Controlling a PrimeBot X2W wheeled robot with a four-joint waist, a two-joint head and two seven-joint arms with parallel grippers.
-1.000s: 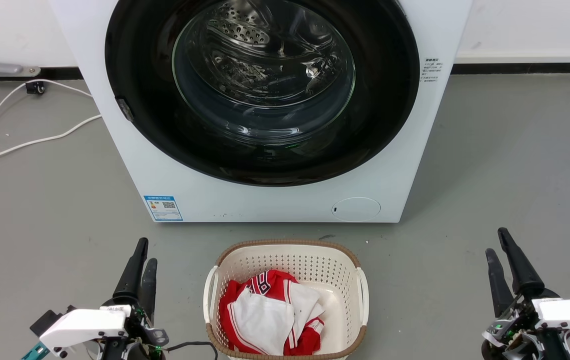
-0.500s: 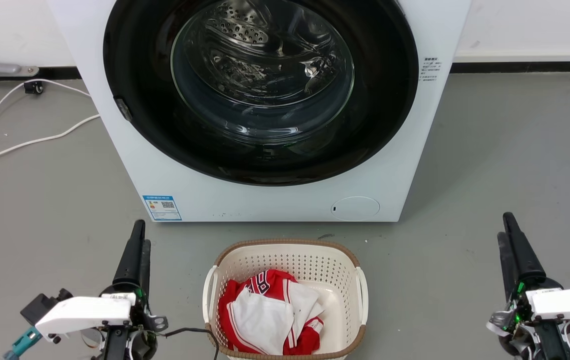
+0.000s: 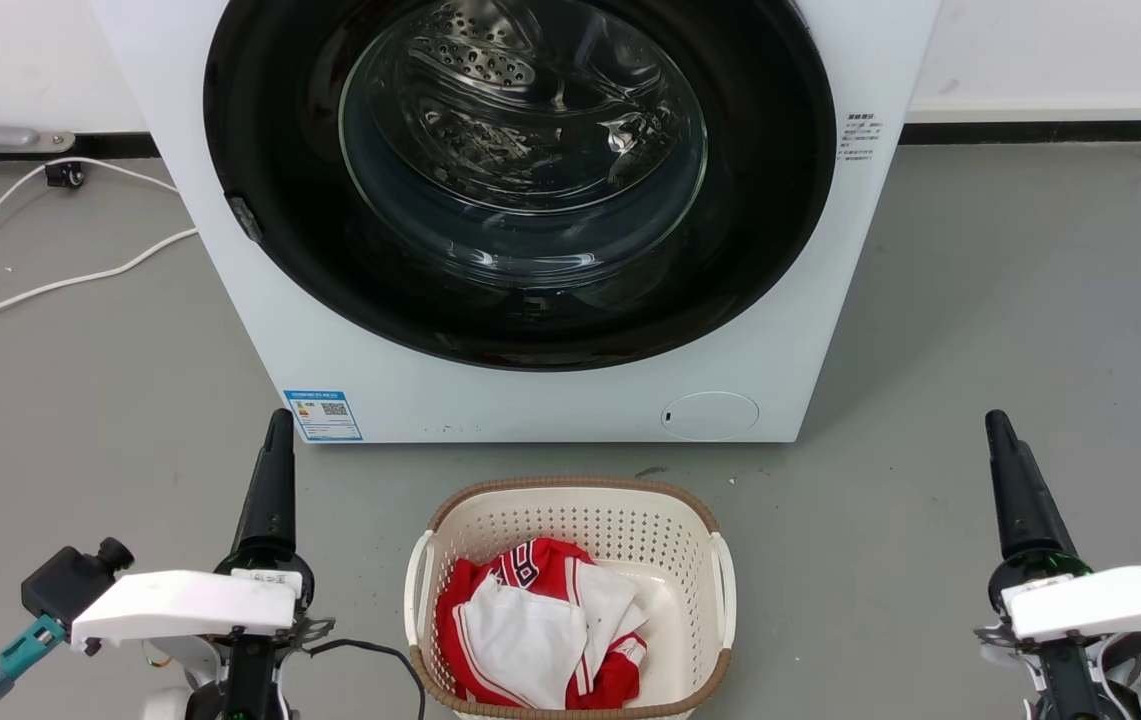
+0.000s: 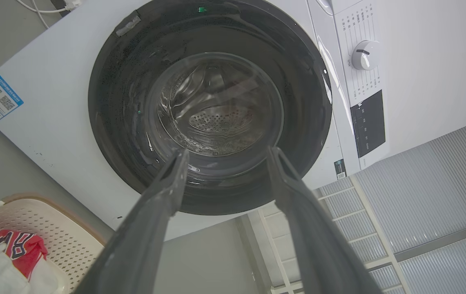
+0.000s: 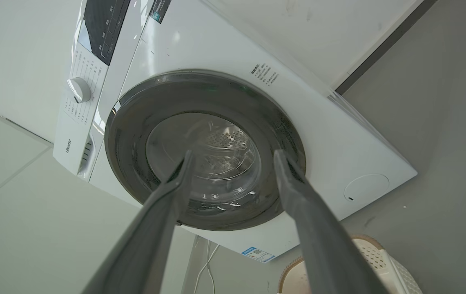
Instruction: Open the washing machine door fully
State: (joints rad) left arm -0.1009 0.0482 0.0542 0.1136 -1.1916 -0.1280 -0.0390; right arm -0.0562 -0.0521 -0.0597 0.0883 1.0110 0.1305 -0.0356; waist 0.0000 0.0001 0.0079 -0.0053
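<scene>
Washing machine door (image 3: 520, 180) closed; left gripper (image 4: 228, 152) and right gripper (image 5: 233, 154) both spread, empty, well apart from it.

Place: bare laundry corner, perhaps a lab.
Signs: washer (image 3: 530, 410) at 12 o'clock, basket (image 3: 570, 487) at 6, loose cable (image 3: 60, 285) at 9, grey floor (image 3: 1010, 300).

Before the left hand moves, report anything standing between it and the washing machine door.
Nothing visible does: bare floor separates the left hand from the shut washing machine door. The laundry basket sits centred before the machine, aside from that path, though possibly under the door's swing.
</scene>
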